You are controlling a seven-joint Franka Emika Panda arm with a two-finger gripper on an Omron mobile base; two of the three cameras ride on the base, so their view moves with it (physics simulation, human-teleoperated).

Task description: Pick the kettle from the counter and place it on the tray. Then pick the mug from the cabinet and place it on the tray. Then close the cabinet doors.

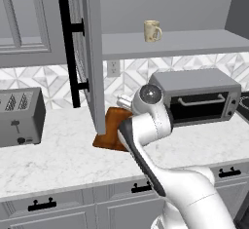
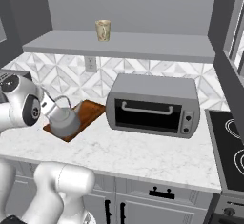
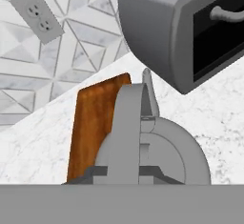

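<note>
Metal, wood and stone on show

Kettle is smooth grey metal, tray reddish-brown grained wood, counter white veined marble, mug cream speckled ceramic.

Mug on open cabinet shelf

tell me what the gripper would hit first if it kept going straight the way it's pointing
The gripper points down along the kettle it seems to hold, so the kettle's base would probably meet the tray first, near its edge. Depth is unclear; the counter beside the tray is possible.
</note>
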